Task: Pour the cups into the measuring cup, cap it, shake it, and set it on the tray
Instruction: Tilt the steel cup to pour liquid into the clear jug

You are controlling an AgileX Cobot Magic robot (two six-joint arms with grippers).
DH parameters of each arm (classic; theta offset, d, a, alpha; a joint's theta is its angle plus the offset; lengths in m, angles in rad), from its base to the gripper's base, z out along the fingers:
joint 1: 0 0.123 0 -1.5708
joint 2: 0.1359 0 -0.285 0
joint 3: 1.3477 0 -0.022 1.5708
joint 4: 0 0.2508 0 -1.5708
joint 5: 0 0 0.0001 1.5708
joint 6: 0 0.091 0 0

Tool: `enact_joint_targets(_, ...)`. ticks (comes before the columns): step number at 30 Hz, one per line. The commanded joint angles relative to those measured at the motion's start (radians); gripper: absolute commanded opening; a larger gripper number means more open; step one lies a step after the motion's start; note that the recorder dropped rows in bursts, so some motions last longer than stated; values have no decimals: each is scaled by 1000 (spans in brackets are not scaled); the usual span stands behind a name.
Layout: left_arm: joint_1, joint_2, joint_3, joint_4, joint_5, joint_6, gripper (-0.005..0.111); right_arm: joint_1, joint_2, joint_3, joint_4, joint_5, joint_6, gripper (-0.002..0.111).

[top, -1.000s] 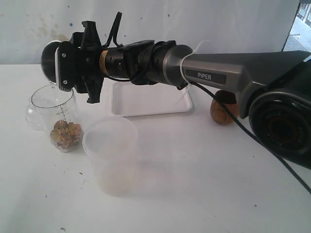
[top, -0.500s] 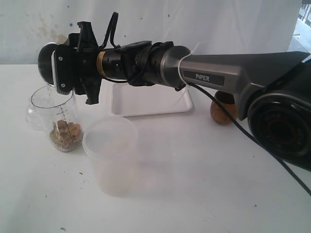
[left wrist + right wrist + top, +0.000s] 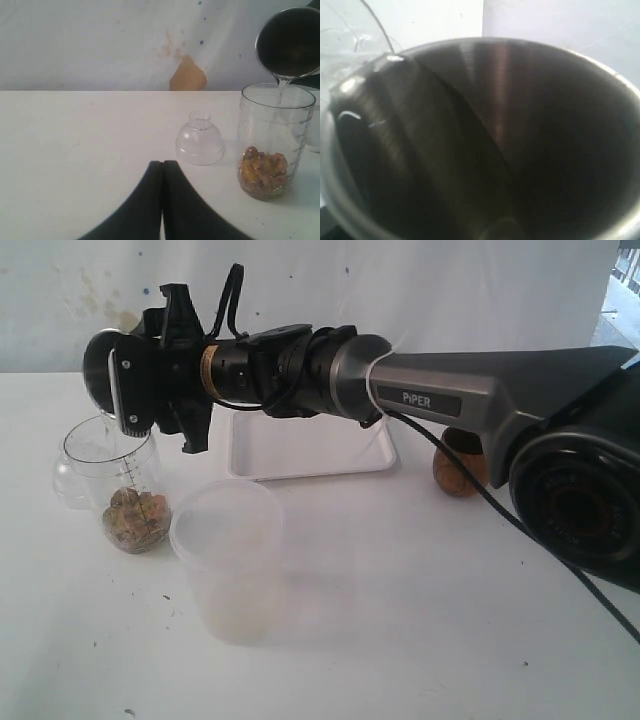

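Note:
My right gripper (image 3: 128, 380) reaches across to the far left, shut on the steel tumbler (image 3: 98, 365). The tumbler is tipped on its side over the clear measuring cup (image 3: 108, 465). From the left wrist view, a thin stream runs from the tumbler (image 3: 290, 42) into the measuring cup (image 3: 274, 125), which holds brownish lumps (image 3: 262, 167) at its bottom. The tumbler's dark inside (image 3: 485, 140) fills the right wrist view and hides the fingers. The brown wooden cup (image 3: 460, 468) stands behind the arm, next to the white tray (image 3: 310, 450). My left gripper (image 3: 162, 163) is shut and empty, well above the table.
A clear domed cap (image 3: 200, 146) lies on the table beside the measuring cup, also seen behind it (image 3: 62, 485). The big frosted tub (image 3: 228, 560) stands just in front and to the right of the measuring cup. A wall closes the table at the back.
The right gripper still holds the tipped tumbler in about the same pose over the measuring cup. Nothing else has moved.

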Motion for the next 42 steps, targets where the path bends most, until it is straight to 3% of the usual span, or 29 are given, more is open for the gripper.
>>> enact_joint_targets(1,0,-3,-3,-2,-8,-3,0,0,-27,-12,4,11,-15,0)
enact_joint_targets(42,0,-3,-3,-2,-8,-3,0,0,-111,-12,4,38,-39,0)
